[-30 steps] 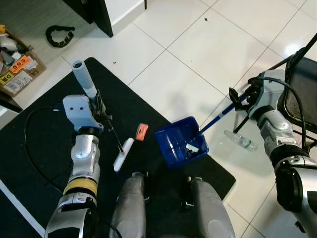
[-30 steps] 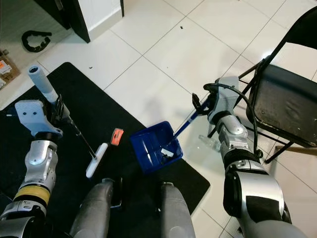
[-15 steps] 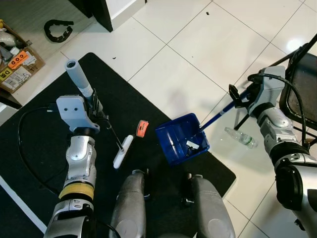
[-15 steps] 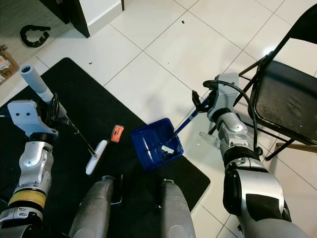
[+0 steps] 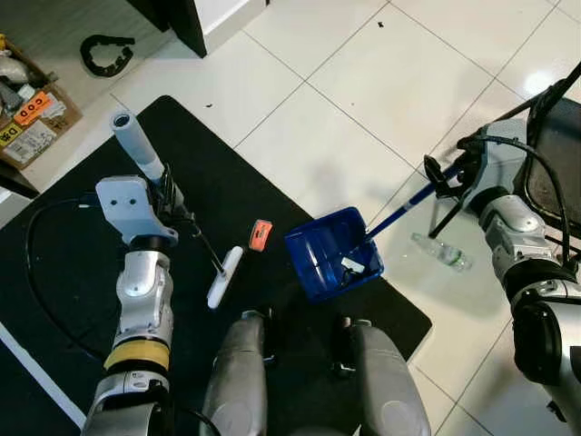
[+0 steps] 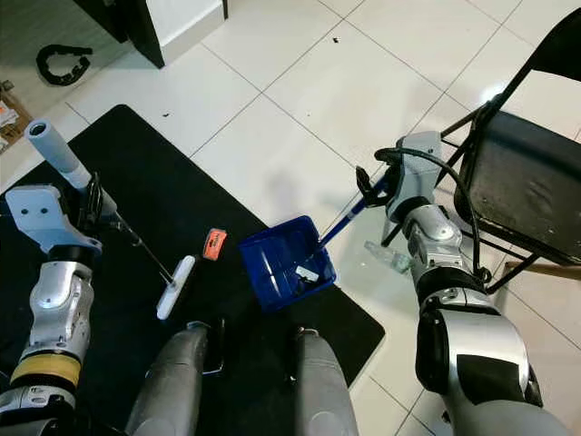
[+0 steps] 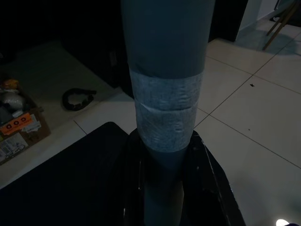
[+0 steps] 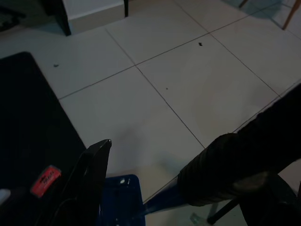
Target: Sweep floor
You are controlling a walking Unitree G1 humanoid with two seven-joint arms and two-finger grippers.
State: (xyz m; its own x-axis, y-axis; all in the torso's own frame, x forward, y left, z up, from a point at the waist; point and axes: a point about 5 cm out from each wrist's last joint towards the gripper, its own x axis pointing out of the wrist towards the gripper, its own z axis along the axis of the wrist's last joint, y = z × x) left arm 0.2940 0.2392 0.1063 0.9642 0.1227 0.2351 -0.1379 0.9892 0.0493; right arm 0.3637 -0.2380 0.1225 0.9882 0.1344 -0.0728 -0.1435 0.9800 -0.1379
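- My left gripper (image 5: 170, 195) is clenched around the broom (image 5: 186, 227), high on its grey handle, just under the taped band that my left wrist camera looks straight at.
- My right gripper (image 5: 445, 175) is open at the far end of the dustpan's thin blue handle; the dustpan (image 5: 332, 265) itself sits on the corner of the black mat (image 5: 82, 263), near the white tiles.
- Done so far, as I judge it: some of the sweeping has landed, since a small white scrap (image 5: 352, 267) lies inside the dustpan.
- Left to do: the little orange piece (image 5: 260, 235) is on the mat between the broom head (image 5: 225, 279) and the dustpan's open mouth, just beside the head and not yet in. A clear plastic bottle (image 5: 439, 252) also lies on the tile near the chair (image 5: 556, 154), and dark specks dot the floor farther out.
- The broom's long axis runs on a slant: handle top up and toward my left, pale head down on the mat toward the middle, the head lying roughly toward my legs.
- The dustpan's handle runs the other way, rising from the pan up toward my right gripper, and the pan's mouth faces my left, toward the broom.
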